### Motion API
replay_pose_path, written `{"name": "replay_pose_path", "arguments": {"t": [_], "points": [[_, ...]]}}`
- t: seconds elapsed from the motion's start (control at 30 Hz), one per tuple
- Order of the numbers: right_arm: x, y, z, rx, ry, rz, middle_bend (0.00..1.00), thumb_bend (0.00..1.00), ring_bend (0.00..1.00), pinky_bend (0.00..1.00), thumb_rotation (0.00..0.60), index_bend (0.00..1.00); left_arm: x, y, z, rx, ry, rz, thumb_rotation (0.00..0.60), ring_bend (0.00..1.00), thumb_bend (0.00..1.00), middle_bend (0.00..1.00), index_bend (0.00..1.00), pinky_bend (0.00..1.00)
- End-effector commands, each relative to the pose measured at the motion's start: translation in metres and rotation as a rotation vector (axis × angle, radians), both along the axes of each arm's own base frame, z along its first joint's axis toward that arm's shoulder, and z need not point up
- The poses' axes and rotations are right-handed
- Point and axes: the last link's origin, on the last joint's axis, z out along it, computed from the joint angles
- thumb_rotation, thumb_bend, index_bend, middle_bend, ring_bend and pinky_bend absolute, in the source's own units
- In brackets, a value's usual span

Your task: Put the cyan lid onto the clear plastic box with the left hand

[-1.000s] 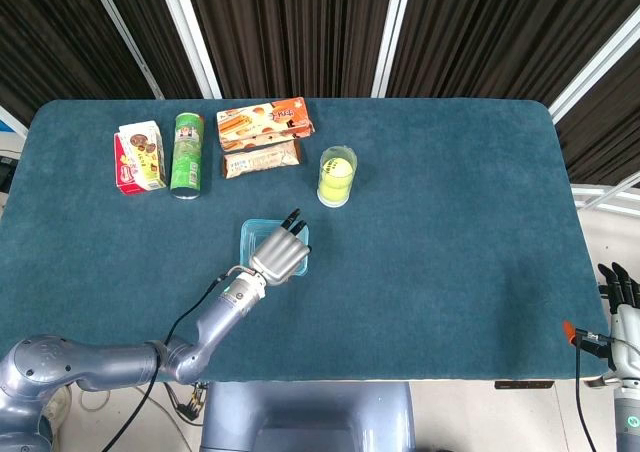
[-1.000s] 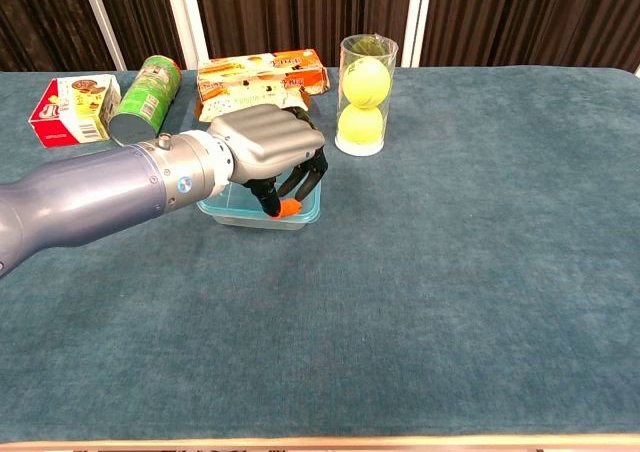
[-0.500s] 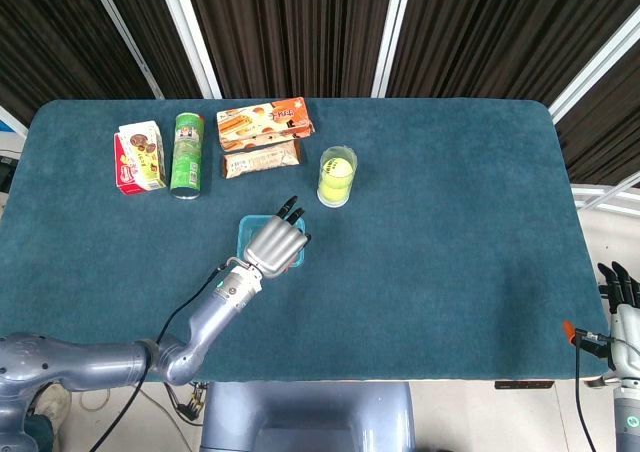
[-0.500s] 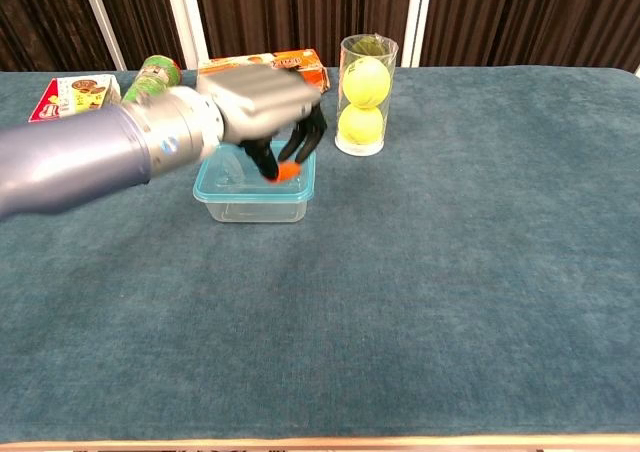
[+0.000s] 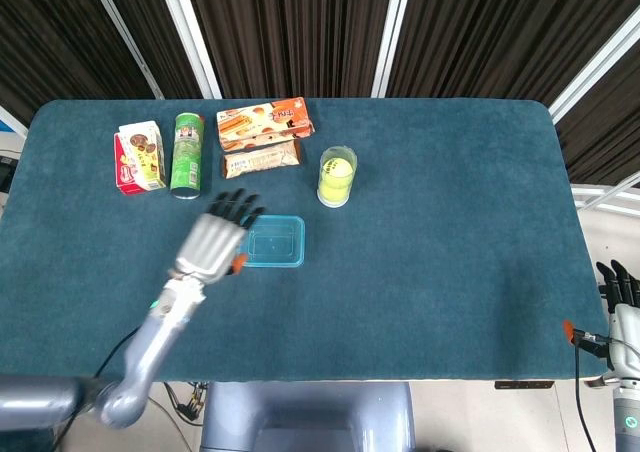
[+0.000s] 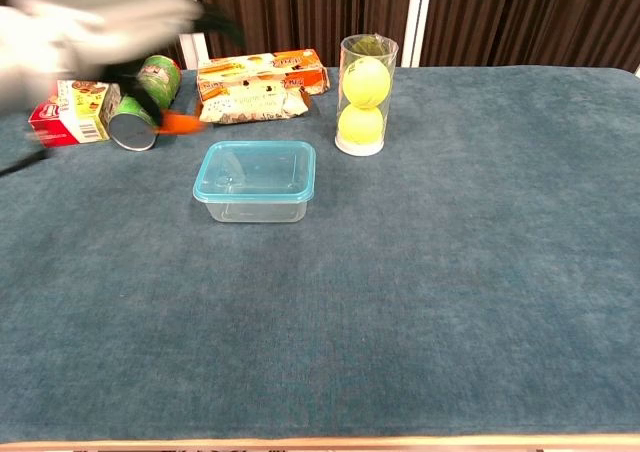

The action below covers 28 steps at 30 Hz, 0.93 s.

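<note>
We see the cyan lid (image 6: 258,165) seated on the clear plastic box (image 6: 255,200), its rim lining up with the box walls all round. The closed box sits on the teal table (image 5: 440,222) a little left of centre, with nothing touching it.

Just to its left in the head view we find the left hand (image 5: 212,242), raised off the cloth with its fingers (image 5: 238,208) spread apart and nothing held in them; it is beside the box, not over it. In the chest view the same hand (image 6: 95,27) is a motion-blurred shape at the upper left.

Behind the box and to its right stands a clear tube of tennis balls (image 6: 365,94), upright, near but apart. Further back lie an orange snack box (image 5: 265,121) and a wrapped bar (image 5: 260,159) just in front of it. To their left we see a green can (image 5: 186,153) on its side and a small red and white carton (image 5: 139,156).

At the far lower right edge, well off the table, the right hand (image 5: 620,285) shows its dark fingers, silver palm and wrist; it is open.
</note>
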Motion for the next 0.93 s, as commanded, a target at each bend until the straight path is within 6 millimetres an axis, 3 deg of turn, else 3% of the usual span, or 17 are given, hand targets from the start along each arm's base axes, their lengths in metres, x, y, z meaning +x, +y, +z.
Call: {"name": "replay_pose_path", "arguments": {"t": [0.03, 0.27, 0.37, 0.67, 0.93], "points": [[0.001, 0.0, 0.0, 0.006, 0.012, 0.015, 0.0, 0.29, 0.0, 0.0, 0.6, 0.1, -0.058, -0.039, 0.037, 0.073, -0.026, 0.146, 0.6, 0.0, 0.27, 0.04, 0.13, 0.13], [0.003, 0.0, -0.001, 0.031, 0.037, 0.075, 0.0, 0.29, 0.0, 0.0, 0.6, 0.1, -0.144, -0.094, 0.068, 0.174, -0.091, 0.308, 0.6, 0.0, 0.25, 0.02, 0.13, 0.07], [0.004, -0.001, -0.002, 0.042, 0.03, 0.105, 0.0, 0.29, 0.0, 0.0, 0.6, 0.1, -0.164, -0.106, 0.073, 0.206, -0.129, 0.324, 0.6, 0.0, 0.25, 0.01, 0.13, 0.06], [0.005, -0.002, -0.004, 0.062, 0.038, 0.15, 0.0, 0.29, 0.0, 0.0, 0.6, 0.1, -0.194, -0.129, 0.093, 0.303, -0.252, 0.373, 0.6, 0.0, 0.25, 0.01, 0.13, 0.04], [0.007, -0.002, -0.007, 0.077, 0.044, 0.149, 0.0, 0.29, 0.0, 0.0, 0.6, 0.1, -0.199, -0.132, 0.103, 0.288, -0.257, 0.388, 0.6, 0.0, 0.25, 0.01, 0.13, 0.03]]}}
